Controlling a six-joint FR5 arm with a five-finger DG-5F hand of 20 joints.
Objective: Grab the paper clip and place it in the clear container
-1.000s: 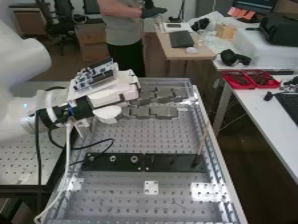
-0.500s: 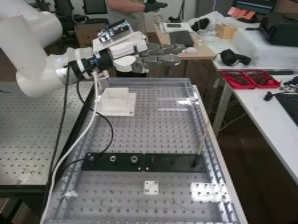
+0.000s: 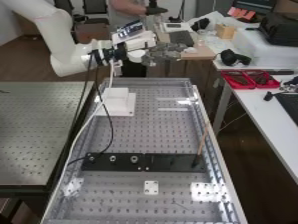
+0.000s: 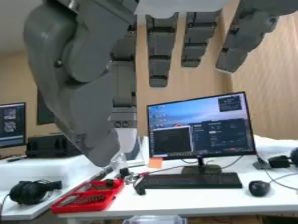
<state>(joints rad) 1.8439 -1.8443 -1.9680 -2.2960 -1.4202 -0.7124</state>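
Observation:
The hand [image 3: 163,53] is raised beyond the far end of the perforated bench, its fingers pointing to the right and holding nothing. In the wrist view the fingers of the hand [image 4: 161,50] hang straight and apart, with the thumb beside them. A small thin mark [image 3: 179,205] lies on the near part of the bench; I cannot tell whether it is the paper clip. Part of a clear plastic box [image 4: 154,219] shows below the white desk; whether it is the clear container, I cannot tell.
On the bench [image 3: 146,132] stand a white stepped block [image 3: 116,102], a black plate strip [image 3: 113,161] and an upright thin stick [image 3: 202,142]. A cable hangs from the arm across the bench's left edge. Red trays [image 3: 249,80] sit on the desk at right.
The hand has moved away from above the bench toward its far end, then slightly right. The white block, earlier behind the arm, has come into sight. The fingers remain straight.

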